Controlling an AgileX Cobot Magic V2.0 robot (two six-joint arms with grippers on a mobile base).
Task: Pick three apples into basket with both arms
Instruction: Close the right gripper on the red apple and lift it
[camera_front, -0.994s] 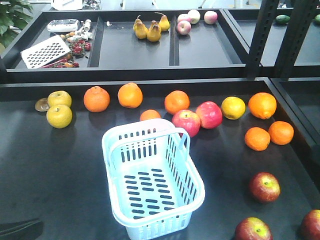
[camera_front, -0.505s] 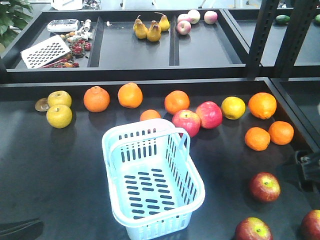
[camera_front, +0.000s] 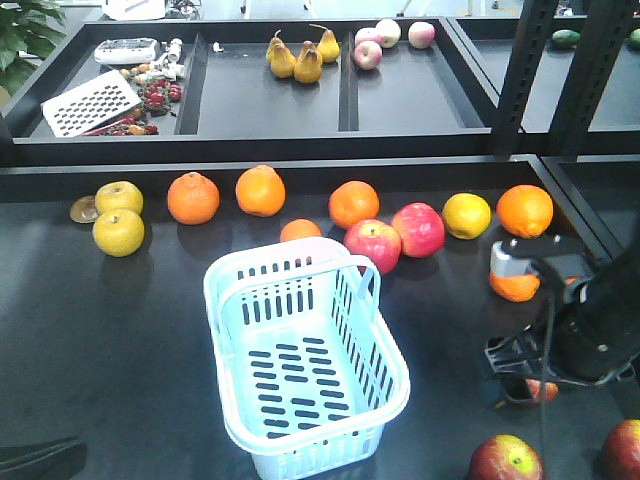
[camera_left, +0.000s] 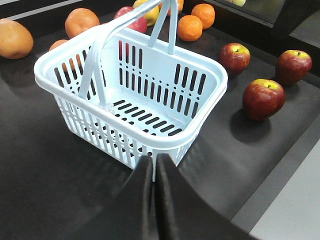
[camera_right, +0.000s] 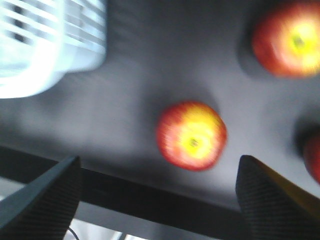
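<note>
Blurred dark red apple, yellow-crowned, below wide-spread right gripper near table front right corner; left gripper pinched shut on nothing beside pale slotted basket.

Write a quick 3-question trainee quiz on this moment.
1. True or false: the basket already holds fruit.
2. Pick one. The right gripper is: A) open above an apple; B) shut on an apple; C) open inside the basket.
3. How many dark red apples lie on the table in the left wrist view?

Key: 1 false, the basket is empty. 2 A. 3 three.
</note>
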